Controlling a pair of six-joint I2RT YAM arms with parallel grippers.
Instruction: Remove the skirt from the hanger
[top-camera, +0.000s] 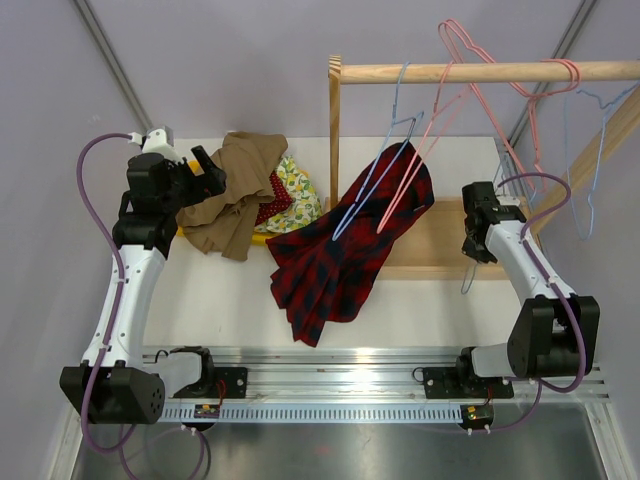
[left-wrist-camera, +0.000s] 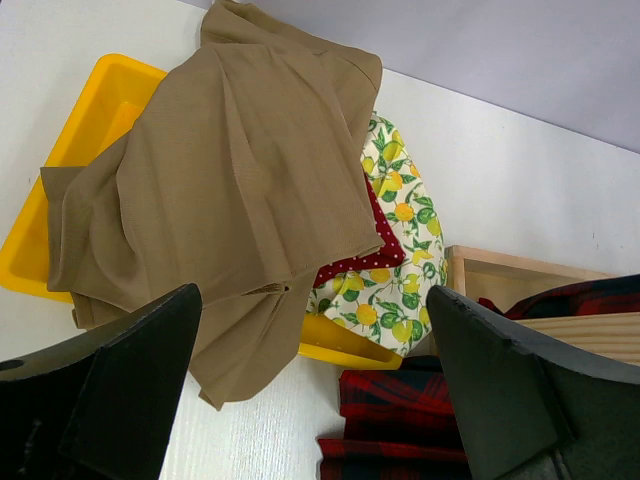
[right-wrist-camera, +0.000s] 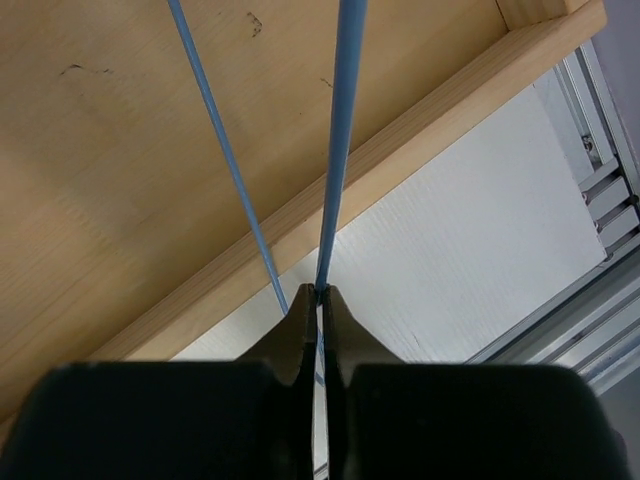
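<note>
The red and dark tartan skirt (top-camera: 335, 250) droops from the rack onto the table. A pale-blue hanger (top-camera: 372, 182) and a pink hanger (top-camera: 415, 180) lie across its upper part, hooked on the wooden rod (top-camera: 480, 71). My right gripper (top-camera: 470, 262) is to the right of the skirt and apart from it. In the right wrist view it (right-wrist-camera: 320, 296) is shut on a thin pale-blue hanger wire (right-wrist-camera: 340, 130). My left gripper (left-wrist-camera: 320, 400) is open and empty above the table.
A yellow tray (left-wrist-camera: 95, 115) at the back left holds a tan garment (left-wrist-camera: 230, 180), a lemon-print garment (left-wrist-camera: 400, 250) and a red dotted one (left-wrist-camera: 358, 267). The wooden rack base (right-wrist-camera: 140, 150) lies under my right gripper. More blue and pink hangers (top-camera: 590, 180) hang at the right.
</note>
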